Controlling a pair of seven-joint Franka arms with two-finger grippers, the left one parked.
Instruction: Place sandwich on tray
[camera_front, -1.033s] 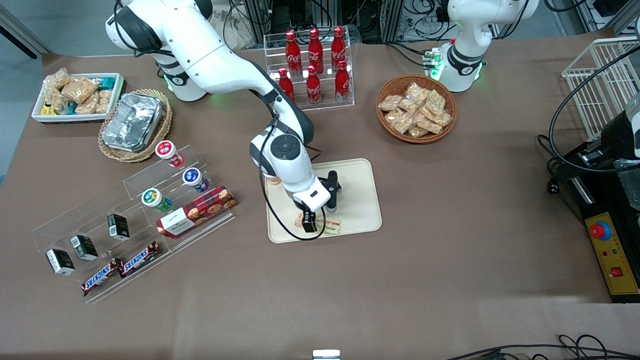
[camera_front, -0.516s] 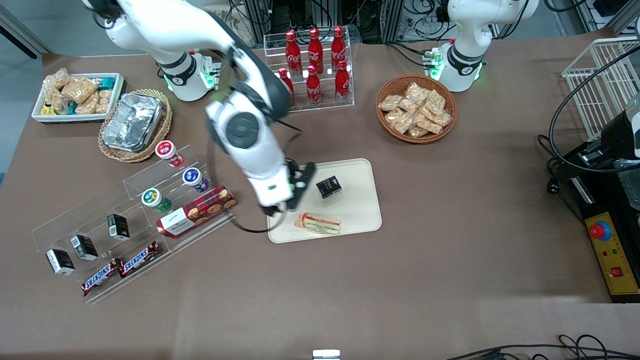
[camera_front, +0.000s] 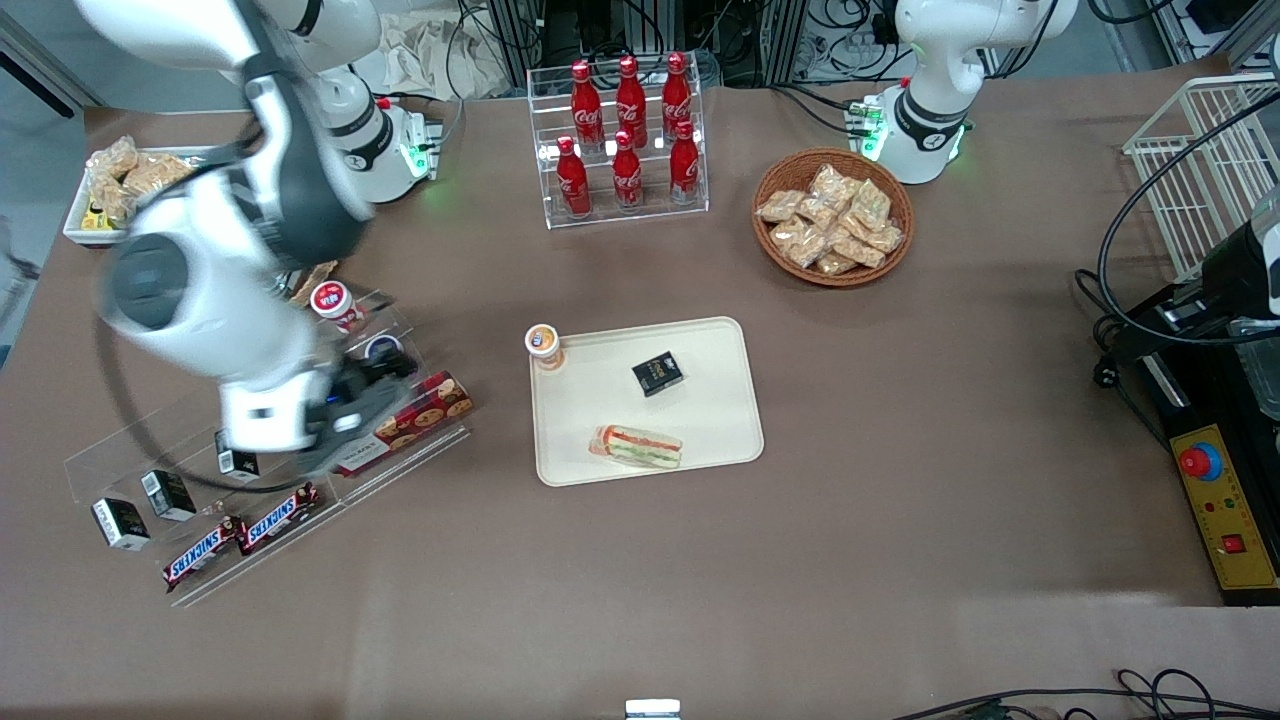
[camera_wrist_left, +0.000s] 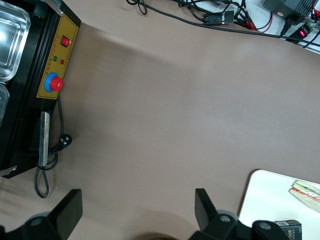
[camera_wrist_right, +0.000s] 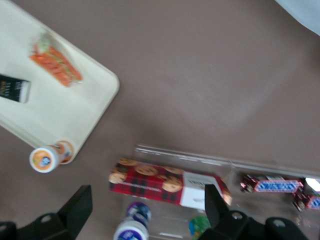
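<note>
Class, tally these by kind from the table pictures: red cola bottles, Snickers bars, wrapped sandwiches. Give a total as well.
Red cola bottles: 6
Snickers bars: 2
Sandwich: 1, lying on the tray
Total: 9
The pincer hangs open above the cookie box, holding nothing.

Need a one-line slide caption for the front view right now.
Sandwich lies on the tray; open tool above the cookie box.
</note>
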